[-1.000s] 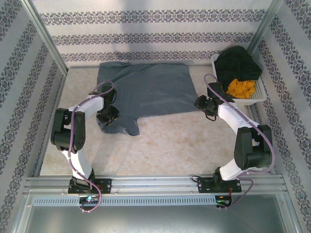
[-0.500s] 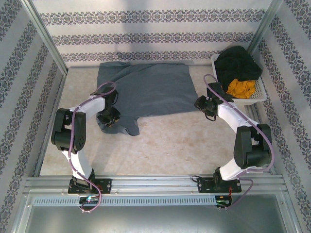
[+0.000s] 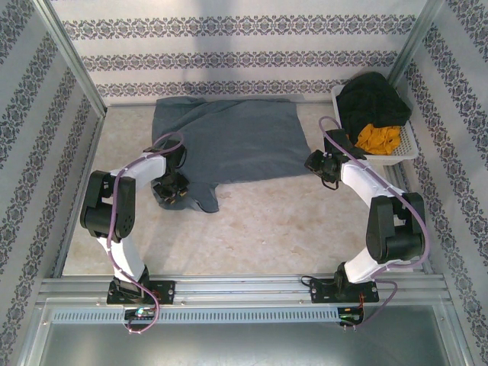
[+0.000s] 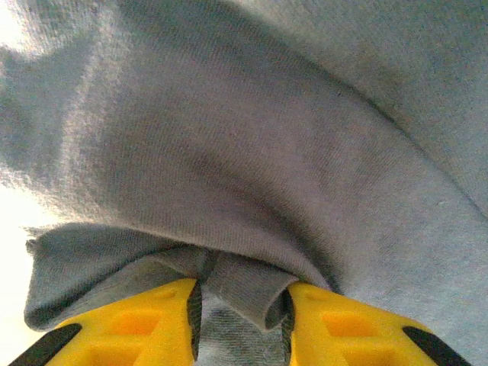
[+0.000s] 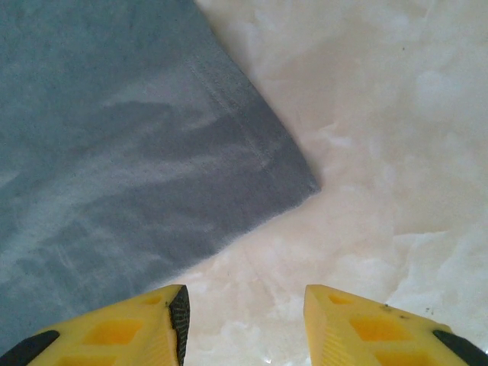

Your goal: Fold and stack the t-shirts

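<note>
On the pale table [image 3: 290, 221], a plain slate blue-grey t-shirt [image 3: 229, 141] lies spread flat towards the back wall, with an arm at each near corner.

Left arm: elbow folded high, forearm reaching inward, wrist tipped down over the shirt's near-left flap. The left gripper [image 4: 240, 305] has its yellow fingers [image 4: 145, 320] part open around a fold of the cloth. Right arm: forearm stretched forward and inward. The right gripper [image 5: 244, 320] has its jaws apart over bare table, holding nothing, just beside the shirt's near-right corner. A white basket [image 3: 408, 149] at the far right holds dark and orange garments.
</note>
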### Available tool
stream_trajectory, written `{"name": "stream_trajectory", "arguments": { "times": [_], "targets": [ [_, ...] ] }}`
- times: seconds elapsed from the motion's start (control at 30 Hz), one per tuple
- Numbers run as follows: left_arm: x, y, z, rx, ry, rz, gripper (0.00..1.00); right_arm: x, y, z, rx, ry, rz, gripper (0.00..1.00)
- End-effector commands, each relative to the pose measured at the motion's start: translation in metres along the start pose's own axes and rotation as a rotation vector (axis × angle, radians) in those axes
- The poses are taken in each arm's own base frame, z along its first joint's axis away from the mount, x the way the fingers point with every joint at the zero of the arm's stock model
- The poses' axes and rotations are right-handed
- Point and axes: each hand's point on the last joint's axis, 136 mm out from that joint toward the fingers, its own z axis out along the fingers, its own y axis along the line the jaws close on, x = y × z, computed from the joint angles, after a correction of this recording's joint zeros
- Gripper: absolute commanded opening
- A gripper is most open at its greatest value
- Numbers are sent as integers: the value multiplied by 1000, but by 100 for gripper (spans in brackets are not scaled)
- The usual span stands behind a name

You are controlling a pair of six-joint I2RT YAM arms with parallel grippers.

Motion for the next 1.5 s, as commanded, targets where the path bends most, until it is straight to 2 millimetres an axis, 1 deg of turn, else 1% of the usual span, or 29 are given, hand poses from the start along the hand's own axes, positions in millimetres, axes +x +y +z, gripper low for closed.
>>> {"name": "stream_trajectory", "arguments": {
  "times": [0.0,0.1,0.2,0.33,0.47,0.6,0.7,0.77,0.8,0.87,0.93,1.0,1.07,1.17,1.27,1.37,1.47],
  "targets": [
    [-2,3,-7,-22,-29,39,31,-2,8,-2,-10,-3,-4,44],
    [-5,2,-7,-25,-35,46,24,-2,7,-2,-4,-4,-5,43],
    [-6,3,-9,-27,-48,55,14,-4,6,-1,-2,-9,-6,43],
    [-9,3,-21,-9,-76,69,0,-10,7,0,-6,-15,-5,42],
    [-4,7,-39,22,-98,72,0,-17,11,2,-13,-29,-6,41],
    [6,15,-53,51,-96,58,0,-23,13,5,-12,-44,9,39],
    [18,23,-57,72,-81,37,0,-24,12,14,-5,-39,23,39],
    [23,30,-61,68,-86,30,0,-25,9,22,8,-31,41,42],
    [24,35,-64,64,-95,25,0,-26,7,25,16,-29,54,43],
    [24,44,-69,57,-128,18,0,-26,-4,30,71,-24,84,47],
    [24,51,-73,53,-152,9,0,-27,-12,34,113,-27,108,47],
    [26,58,-74,40,-163,7,0,-25,-22,40,163,-17,134,48],
    [26,62,-74,37,-172,1,0,-24,-27,47,195,-3,161,49],
    [26,63,-74,43,-183,-17,0,-24,-26,60,189,9,180,50],
    [22,61,-77,47,-199,-20,0,-23,-22,72,192,44,180,49],
    [18,61,-81,42,-216,-17,0,-21,-19,77,204,61,187,48],
    [14,60,-85,41,-236,-19,0,-14,-18,81,228,87,191,47]
  ]
}}
